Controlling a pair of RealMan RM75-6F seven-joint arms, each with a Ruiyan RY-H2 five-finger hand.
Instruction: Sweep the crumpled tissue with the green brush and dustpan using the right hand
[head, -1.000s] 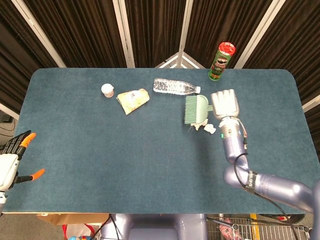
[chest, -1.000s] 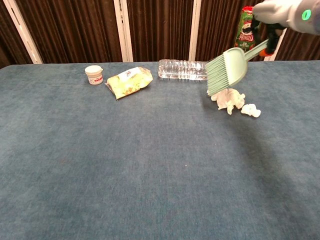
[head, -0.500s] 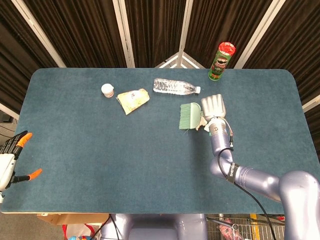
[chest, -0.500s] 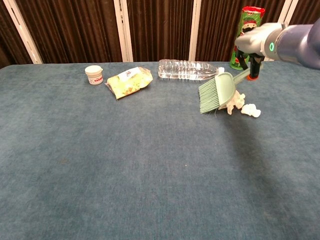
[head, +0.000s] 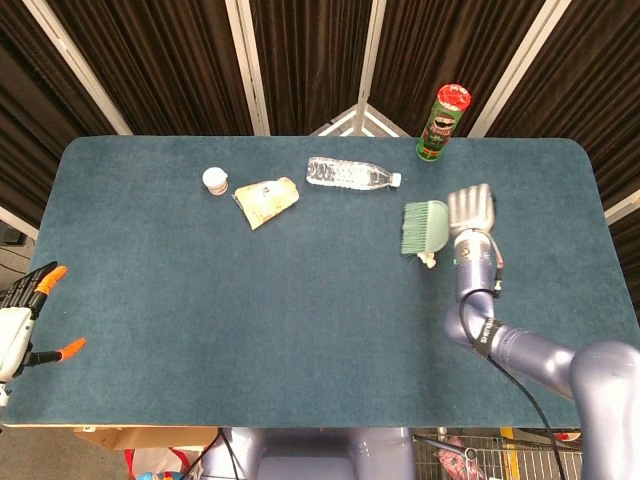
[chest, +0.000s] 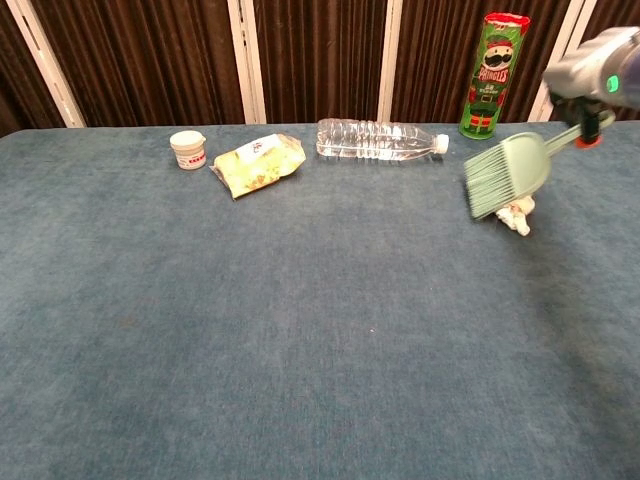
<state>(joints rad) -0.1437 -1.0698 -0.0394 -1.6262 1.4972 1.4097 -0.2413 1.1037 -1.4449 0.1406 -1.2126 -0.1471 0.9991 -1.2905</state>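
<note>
Green bristles of the brush (chest: 506, 175) hang just off the blue tabletop (chest: 300, 330), the brush head tilted with its bristles pointing away from the fingers and its handle running up into the right hand (head: 471, 210), whose fingers are clenched around that handle. In the chest view the right hand (chest: 592, 68) sits at the upper right edge, partly cut off. The crumpled tissue (chest: 516, 213) lies on the tabletop directly under the brush head, on the side nearer the fingers, with most of it hidden behind the bristles; in the head view only a small white bit of it (head: 430, 259) peeks out below the brush (head: 424, 226). Beyond the fingers, toward the far edge, stands a green Pringles can (chest: 490, 75), upright. Further out past the bristle tips lies a clear water bottle (chest: 378, 140) on its side, then a yellow snack packet (chest: 258, 163) and a small white jar (chest: 187, 149), all well apart from the brush. The left hand (head: 22, 325) hovers above the near left corner of the tabletop, well away from everything, its orange-tipped fingers spread and holding nothing.
</note>
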